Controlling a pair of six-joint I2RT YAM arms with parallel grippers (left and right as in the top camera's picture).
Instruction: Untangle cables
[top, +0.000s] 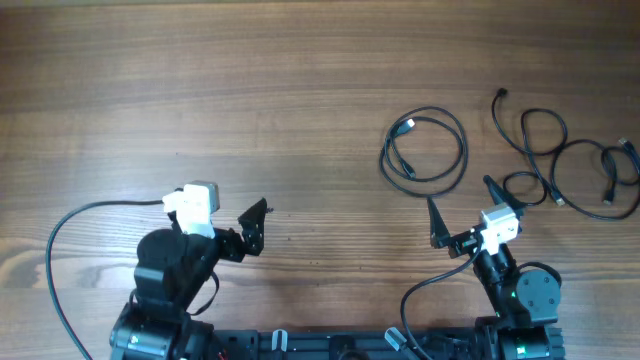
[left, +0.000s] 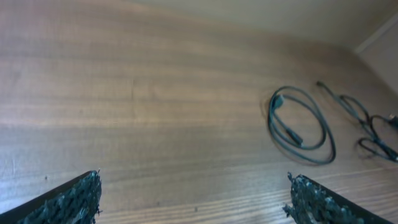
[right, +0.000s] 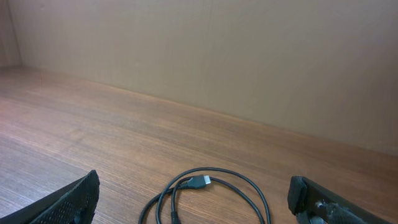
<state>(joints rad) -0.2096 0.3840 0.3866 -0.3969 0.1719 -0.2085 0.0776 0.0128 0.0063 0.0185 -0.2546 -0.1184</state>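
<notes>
Both arms crouch at the near edge of the worktop (top: 200, 80), wrists angled forward. The left end effector (top: 256, 228) is spread wide and empty, well above bare wood. The right end effector (top: 462, 198) is spread wide and empty too, aimed at the cables. One coil (top: 407, 127) lies flat just ahead of it, not touching. Off to the right sits a tangle (top: 606, 158) of loops crossing one another, near the coil but apart from it.

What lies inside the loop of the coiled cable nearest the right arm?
Inside the coiled cable: its own plug ends and bare table. Nothing there is covered.
</notes>
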